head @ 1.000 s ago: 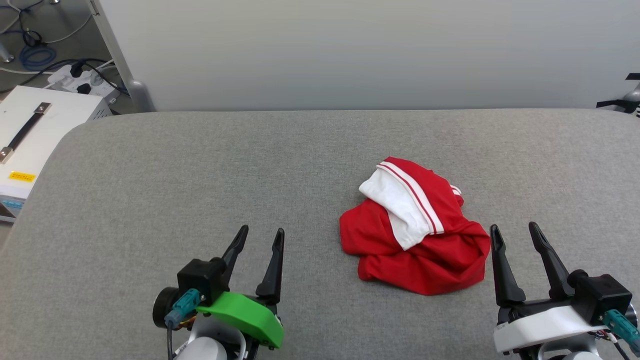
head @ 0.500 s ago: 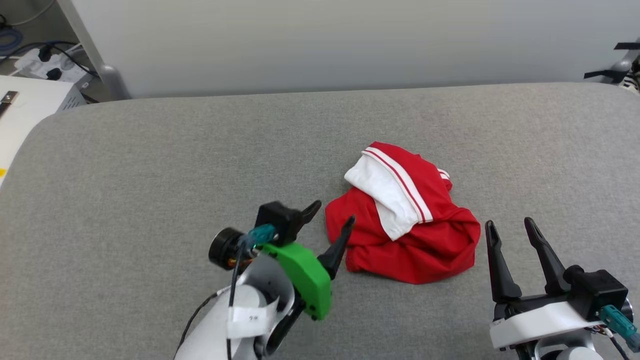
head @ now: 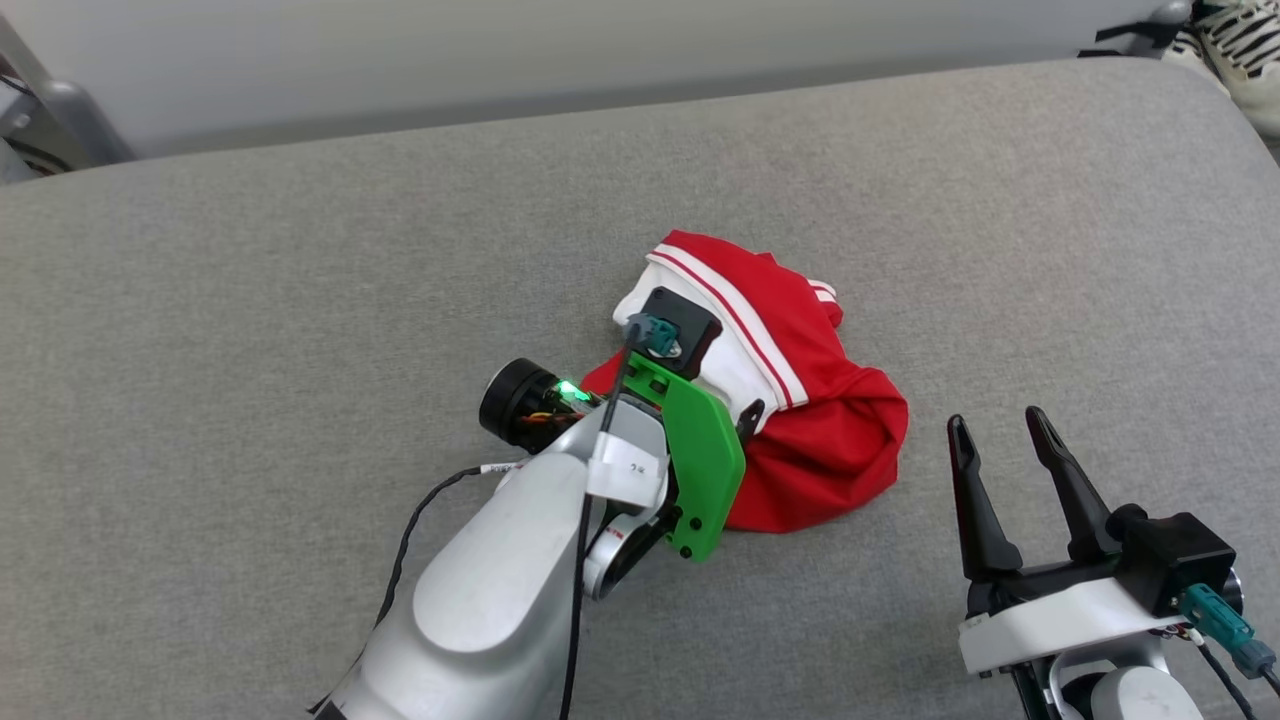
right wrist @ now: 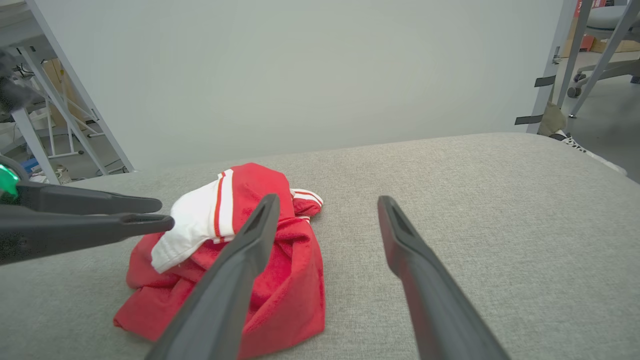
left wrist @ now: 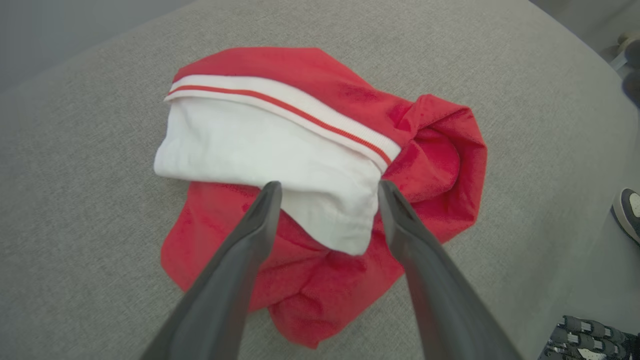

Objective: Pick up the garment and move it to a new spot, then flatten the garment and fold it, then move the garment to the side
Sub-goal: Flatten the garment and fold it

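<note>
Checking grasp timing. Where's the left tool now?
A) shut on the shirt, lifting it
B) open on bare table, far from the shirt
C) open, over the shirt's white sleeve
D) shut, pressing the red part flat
C: in the left wrist view the left tool is open, its two fingers framing the white sleeve of the crumpled shirt.

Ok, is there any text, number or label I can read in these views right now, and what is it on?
Nothing is legible.
White tag on the left arm: tiny dark marks, too small to read.
Garment: crumpled; the folds that show carry only red-and-white striped trim, with no lettering or number visible.
</note>
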Available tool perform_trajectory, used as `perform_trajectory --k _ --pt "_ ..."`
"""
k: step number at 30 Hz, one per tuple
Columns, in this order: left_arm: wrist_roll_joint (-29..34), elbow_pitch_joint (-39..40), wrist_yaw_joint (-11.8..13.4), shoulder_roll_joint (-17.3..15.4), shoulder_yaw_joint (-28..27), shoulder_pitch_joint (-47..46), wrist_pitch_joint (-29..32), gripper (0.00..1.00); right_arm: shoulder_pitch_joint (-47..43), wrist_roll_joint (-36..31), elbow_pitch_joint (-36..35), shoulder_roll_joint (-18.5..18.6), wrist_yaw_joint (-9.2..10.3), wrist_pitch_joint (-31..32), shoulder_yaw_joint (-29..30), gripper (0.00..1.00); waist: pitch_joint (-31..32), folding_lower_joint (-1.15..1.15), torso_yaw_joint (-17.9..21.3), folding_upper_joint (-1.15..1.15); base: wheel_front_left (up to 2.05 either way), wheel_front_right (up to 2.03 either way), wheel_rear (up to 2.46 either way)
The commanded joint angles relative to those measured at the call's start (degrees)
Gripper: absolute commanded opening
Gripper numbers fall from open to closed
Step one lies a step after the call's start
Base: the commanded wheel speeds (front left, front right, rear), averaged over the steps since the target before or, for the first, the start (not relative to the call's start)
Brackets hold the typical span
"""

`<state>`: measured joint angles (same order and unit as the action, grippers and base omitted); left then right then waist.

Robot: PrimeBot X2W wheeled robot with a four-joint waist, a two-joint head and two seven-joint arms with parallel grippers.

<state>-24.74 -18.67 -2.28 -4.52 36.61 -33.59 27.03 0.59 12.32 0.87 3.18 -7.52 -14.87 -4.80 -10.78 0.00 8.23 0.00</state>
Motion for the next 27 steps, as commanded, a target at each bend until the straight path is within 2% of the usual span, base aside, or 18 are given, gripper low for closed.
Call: perform_trajectory --k 1,10,11,12,19,27 --pt "0.54 -0.94 0.21 0.38 0.53 -1.66 0.50 1.00 1.10 0.00 0.10 -0.11 0.03 -0.13 -0.21 1.00 -1.81 0.00 1.35 0.00 0.00 0.00 0.00" --pt "3.34 -8.07 0.58 0.69 3.21 -5.25 -0.63 1.00 2.43 0.06 0.32 -0.22 0.03 -0.13 -1.26 1.00 -4.20 0.00 2.48 0.00 0.00 0.00 0.00" --pt "3.21 -8.67 0.36 0.72 3.38 -5.25 -0.66 0.45 2.48 0.07 0.35 -0.23 0.03 -0.13 -1.20 1.00 -4.28 0.00 2.44 0.00 0.00 0.00 0.00" --pt "3.15 -9.18 0.07 0.74 3.60 -5.32 -0.98 0.00 2.51 0.07 0.41 -0.24 0.03 -0.13 -1.11 1.00 -4.35 0.00 2.34 0.00 0.00 0.00 0.00" --pt "2.34 -9.19 -0.72 1.03 3.56 -5.63 -7.17 0.00 2.21 -0.20 1.23 -0.27 0.03 -0.13 -0.40 1.00 -2.76 0.00 0.35 0.00 0.00 0.00 0.00" --pt "0.47 -3.27 0.00 0.28 1.38 -4.68 -13.63 0.00 0.69 -0.72 2.15 -0.23 0.03 -0.13 1.34 1.00 2.09 0.00 -4.83 0.00 0.00 0.00 0.00"
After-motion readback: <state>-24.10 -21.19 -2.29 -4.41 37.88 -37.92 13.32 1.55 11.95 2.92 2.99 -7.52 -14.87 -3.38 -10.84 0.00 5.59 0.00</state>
